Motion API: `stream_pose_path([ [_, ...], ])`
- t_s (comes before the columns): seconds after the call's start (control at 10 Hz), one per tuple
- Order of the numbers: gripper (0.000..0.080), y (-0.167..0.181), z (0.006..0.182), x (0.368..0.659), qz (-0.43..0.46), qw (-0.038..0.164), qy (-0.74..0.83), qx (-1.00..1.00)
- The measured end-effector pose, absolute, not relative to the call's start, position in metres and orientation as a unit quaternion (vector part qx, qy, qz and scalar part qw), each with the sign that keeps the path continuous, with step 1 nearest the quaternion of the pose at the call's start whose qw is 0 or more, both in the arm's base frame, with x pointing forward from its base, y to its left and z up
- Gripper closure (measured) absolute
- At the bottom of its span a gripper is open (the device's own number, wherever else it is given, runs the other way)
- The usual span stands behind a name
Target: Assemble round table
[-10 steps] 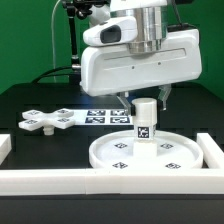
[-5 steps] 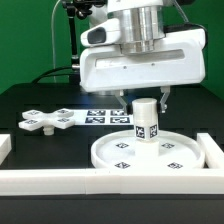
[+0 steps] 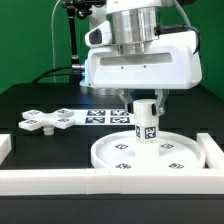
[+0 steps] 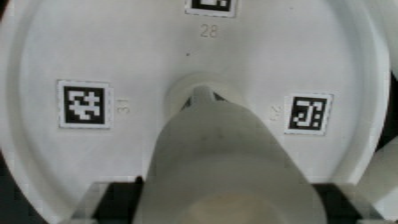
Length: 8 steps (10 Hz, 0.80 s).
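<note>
On the black table (image 3: 40, 150) the exterior view shows one round disc (image 3: 150, 155), one short leg (image 3: 145, 120) and one cross-shaped base (image 3: 50, 121). The leg stands upright on the middle of the disc. The base lies flat at 9 o'clock from the disc, well apart from it. One marker board (image 3: 108, 117) lies at about 11 o'clock from the disc, between base and leg and further back. White rails (image 3: 60, 180) edge the table: a long one at 6 o'clock, with shorter pieces at 3 and 9 o'clock.

One gripper (image 3: 145, 103) hangs straight over the disc, its two fingers (image 3: 126, 99) on either side of the leg's top.

Only the exterior view takes in the base and the board. The wrist view looks down the leg (image 4: 222, 140) onto the disc (image 4: 71, 170) and shows three square tags (image 4: 84, 104) on it. It also shows the gripper (image 4: 228, 203) closely: both dark pads (image 4: 118, 203) press against the leg's sides, so the hand is clamped on the leg.
</note>
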<state>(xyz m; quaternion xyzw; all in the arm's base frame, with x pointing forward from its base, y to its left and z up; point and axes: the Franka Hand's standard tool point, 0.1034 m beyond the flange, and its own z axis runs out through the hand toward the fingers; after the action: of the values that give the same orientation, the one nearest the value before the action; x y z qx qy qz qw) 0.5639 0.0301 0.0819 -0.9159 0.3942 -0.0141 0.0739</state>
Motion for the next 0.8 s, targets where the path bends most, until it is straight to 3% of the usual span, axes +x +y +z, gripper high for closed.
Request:
stream_pose_path([
  [0.3,0.0390,0.0302,0.0812,0.5631,-0.005,0.081,0.476,-0.876],
  [0.8,0.0390,0.0337,0.0793,0.5605,0.029,0.123,0.716,-0.687],
])
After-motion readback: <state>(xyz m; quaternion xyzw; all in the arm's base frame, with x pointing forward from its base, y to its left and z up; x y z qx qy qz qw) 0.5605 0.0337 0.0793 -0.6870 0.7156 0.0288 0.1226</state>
